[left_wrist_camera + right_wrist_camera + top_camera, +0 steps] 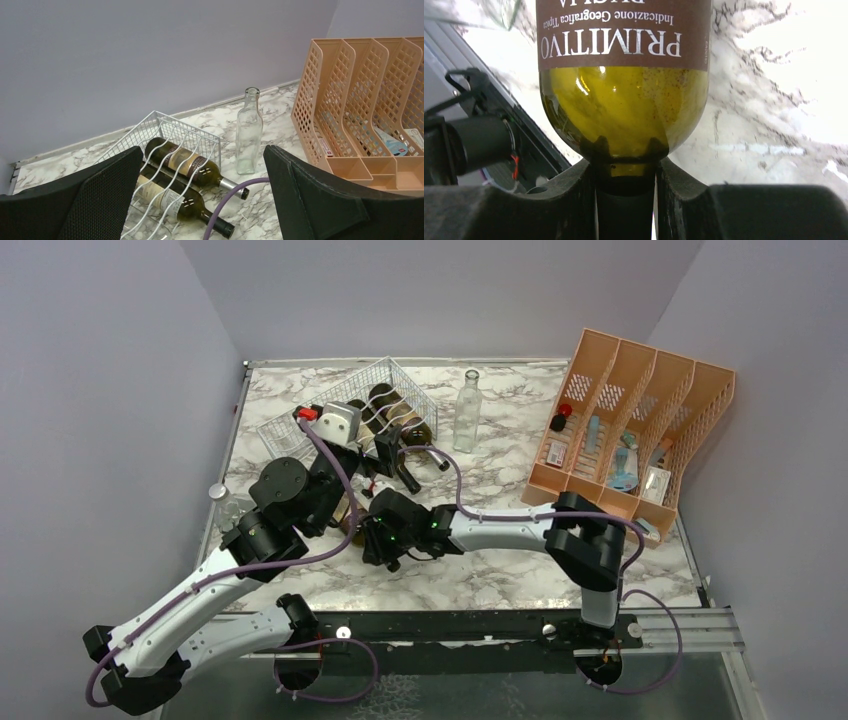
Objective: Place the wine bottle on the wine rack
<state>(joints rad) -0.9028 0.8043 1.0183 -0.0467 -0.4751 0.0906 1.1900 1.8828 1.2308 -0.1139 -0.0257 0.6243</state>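
On the desk [520, 575], near-left, right tool [625, 172] clamped bottle [624, 110] by its neck; left tool [201, 160] stood wide. Heavy body could pivot, slip, strike rack [400, 380].

Overhead from behind, left wrist sharing its wine rack [150, 125] view, right wrist tight against wine bottle [624, 110]

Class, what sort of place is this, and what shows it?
Probably a robotics test bench: two robot arms bolted at a marble-patterned table, bare walls around it, and props, a wire wine rack and an orange file organizer.
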